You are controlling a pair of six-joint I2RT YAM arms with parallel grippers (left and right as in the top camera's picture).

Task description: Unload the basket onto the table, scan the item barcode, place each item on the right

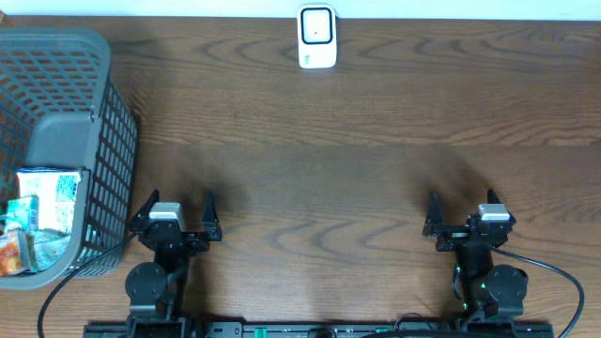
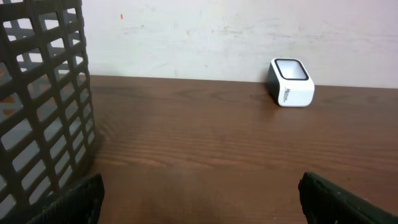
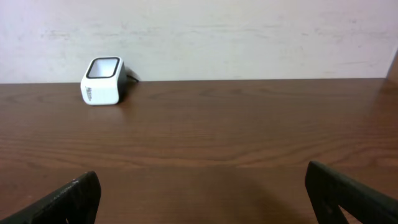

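A white barcode scanner [image 1: 317,37] with a dark window stands at the table's far edge, also seen in the left wrist view [image 2: 291,83] and the right wrist view [image 3: 102,80]. Packaged items [image 1: 42,202] lie inside the grey basket [image 1: 103,122] at the left. My left gripper [image 1: 178,208] rests open near the front edge, right of the basket, nothing between its fingers [image 2: 81,199]. At the front right my right gripper [image 1: 465,214] is open too, holding nothing, its fingers [image 3: 348,193] wide apart above bare wood.
The grey lattice basket wall [image 2: 43,106] fills the left of the left wrist view. A pale wall runs behind the table's far edge. Cables trail from both arm bases at the front.
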